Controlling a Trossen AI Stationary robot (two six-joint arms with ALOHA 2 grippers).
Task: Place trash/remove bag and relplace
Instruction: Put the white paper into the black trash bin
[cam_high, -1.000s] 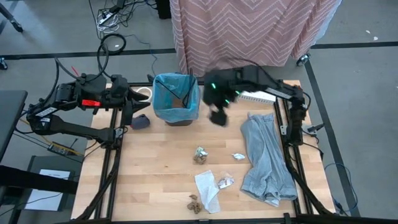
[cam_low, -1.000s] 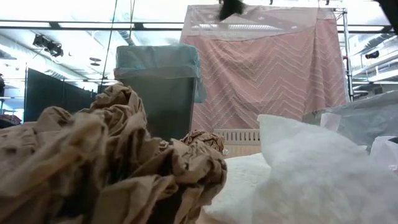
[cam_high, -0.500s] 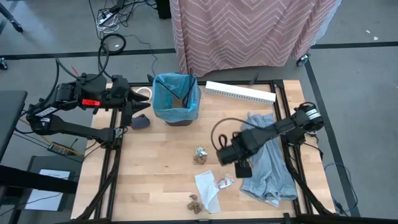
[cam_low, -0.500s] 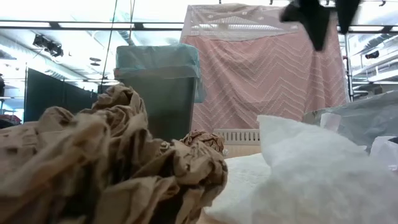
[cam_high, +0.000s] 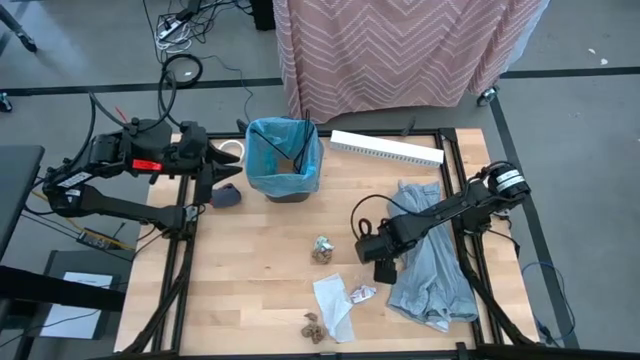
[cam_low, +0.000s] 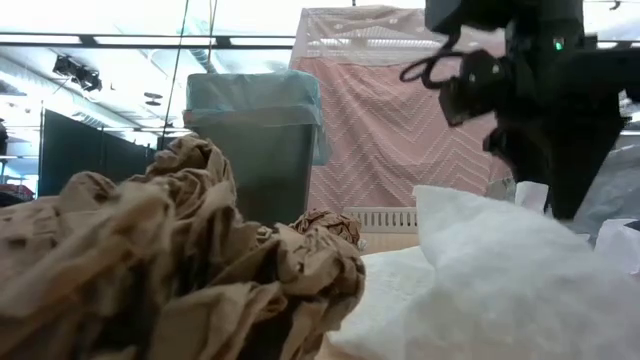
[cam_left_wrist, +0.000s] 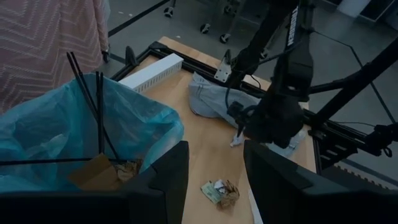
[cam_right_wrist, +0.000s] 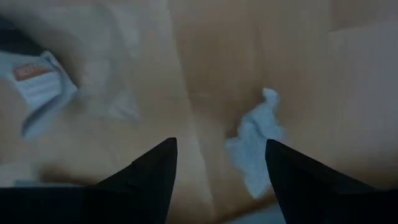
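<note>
The bin (cam_high: 283, 160) with its blue bag (cam_left_wrist: 74, 124) stands at the far middle of the table, with thin dark sticks and a brown cardboard piece (cam_left_wrist: 93, 173) inside. Trash lies on the near half: a crumpled scrap (cam_high: 322, 249), white paper (cam_high: 332, 297), a wrapper (cam_high: 362, 293) and a brown lump (cam_high: 313, 326). My right gripper (cam_high: 381, 258) points down, open, just above a small white crumpled scrap (cam_right_wrist: 255, 146) that lies on the wood between its fingers (cam_right_wrist: 155, 171). My left gripper (cam_left_wrist: 214, 180) waits open, left of the bin.
A grey cloth (cam_high: 430, 255) lies right beside my right gripper. A white slotted strip (cam_high: 387, 147) lies at the far right, and a white tape ring (cam_high: 232, 150) and a dark grey-blue lump (cam_high: 227, 195) lie left of the bin. Bare wood shows at the near left.
My right gripper has left the air beside the bin, swung toward the table's near right and come down, tipping until it points straight down over the small white scrap by the grey cloth. The trash and the bin have stayed put.
</note>
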